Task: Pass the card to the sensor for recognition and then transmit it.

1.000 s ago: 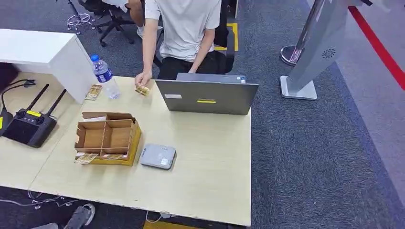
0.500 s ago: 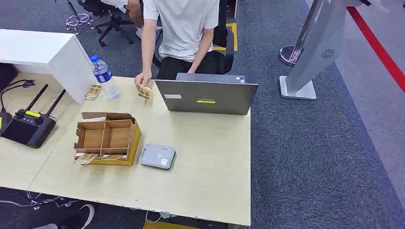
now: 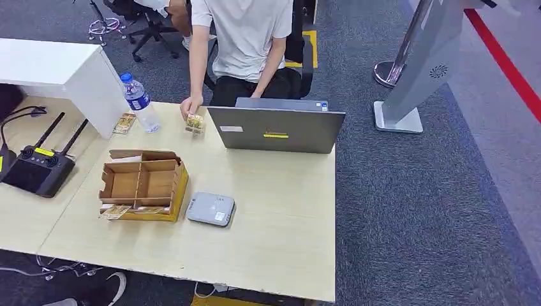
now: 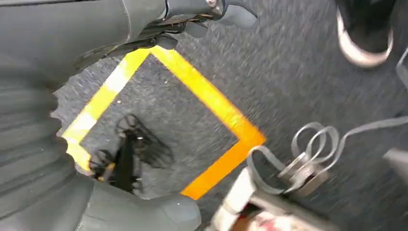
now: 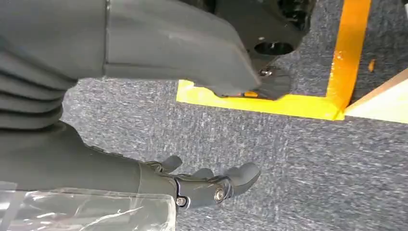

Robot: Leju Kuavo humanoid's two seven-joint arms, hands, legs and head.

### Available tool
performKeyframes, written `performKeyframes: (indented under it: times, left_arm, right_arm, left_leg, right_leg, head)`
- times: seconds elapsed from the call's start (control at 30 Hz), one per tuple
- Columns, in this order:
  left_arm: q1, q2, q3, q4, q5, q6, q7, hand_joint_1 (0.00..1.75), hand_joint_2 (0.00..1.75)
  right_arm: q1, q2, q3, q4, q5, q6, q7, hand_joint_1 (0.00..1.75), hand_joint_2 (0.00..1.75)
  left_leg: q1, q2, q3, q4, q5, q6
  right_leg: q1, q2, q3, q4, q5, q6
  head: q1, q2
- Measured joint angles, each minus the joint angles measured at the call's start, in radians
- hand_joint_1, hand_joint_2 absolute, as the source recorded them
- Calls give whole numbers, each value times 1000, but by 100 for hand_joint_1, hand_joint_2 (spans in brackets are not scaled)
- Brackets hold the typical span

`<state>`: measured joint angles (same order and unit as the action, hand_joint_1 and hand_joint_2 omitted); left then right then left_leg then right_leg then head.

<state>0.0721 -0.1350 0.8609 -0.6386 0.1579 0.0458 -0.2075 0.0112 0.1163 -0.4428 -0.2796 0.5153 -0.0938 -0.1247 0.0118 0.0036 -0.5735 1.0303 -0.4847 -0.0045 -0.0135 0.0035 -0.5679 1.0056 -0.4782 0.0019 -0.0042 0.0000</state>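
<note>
The grey sensor [image 3: 211, 209] lies flat on the tabletop [image 3: 274, 210], and everything else is arranged around it. Touching or just beside it, on the robot's left, stands the cardboard divider box [image 3: 143, 185] with its open compartments facing up, probably so a card can be lifted out with little travel to the sensor. One card [image 3: 115, 212] lies against the box's near corner, on the side away from the sensor. Beyond the sensor, a person's hand [image 3: 190, 108] holds another card [image 3: 194, 123] upright on the tabletop beside the closed-looking back of the laptop [image 3: 276, 131], apparently readying it for the exchange. A third card [image 3: 124, 123] lies farther left past the water bottle [image 3: 138, 102], well apart from the sensor.

Both arms hang beside the body, well short of the sensor, which suggests the task has not begun. In the left wrist view the left hand [image 4: 192, 14] points toward the carpet with fingers loosely spread and nothing in them. In the right wrist view the right hand [image 5: 207, 183] likewise hangs relaxed and empty, fingers slightly curled but apart.
</note>
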Motion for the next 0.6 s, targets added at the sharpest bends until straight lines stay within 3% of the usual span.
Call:
performKeyframes:
  times: [0.03,0.17,0.27,0.3,0.37,0.6]
  left_arm:
    - [2,1,-25,5,-5,-1,7,0,175]
    - [15,16,-138,27,-26,-9,35,0,175]
    - [12,27,-145,38,-45,-27,73,0,175]
    - [12,31,-138,42,-58,-29,90,0,175]
    - [11,41,-122,47,-71,-34,108,0,175]
    - [-3,60,-14,70,22,-27,6,0,175]
  right_arm:
    - [5,-4,14,-3,-16,3,5,0,175]
    - [24,-17,72,-18,-95,16,23,0,175]
    - [21,-18,76,-19,-241,44,58,0,175]
    - [20,-18,74,-19,-286,52,68,0,0]
    - [15,-18,62,-19,-330,60,77,0,0]
    - [-9,-7,0,-13,-112,28,28,0,0]
  left_leg:
    - [0,0,0,0,0,0]
    - [0,0,-1,0,0,0]
    - [1,0,-1,0,0,0]
    - [0,0,-1,0,0,0]
    - [0,0,-1,0,0,0]
    - [0,0,-1,0,0,0]
  right_leg:
    - [0,0,0,0,0,0]
    - [0,0,0,0,0,0]
    - [0,0,0,0,0,0]
    - [0,0,0,0,0,0]
    - [0,0,0,0,0,0]
    - [0,0,0,0,0,0]
  head:
    - [0,0]
    - [0,0]
    - [0,0]
    - [0,0]
    - [0,0]
    - [0,0]
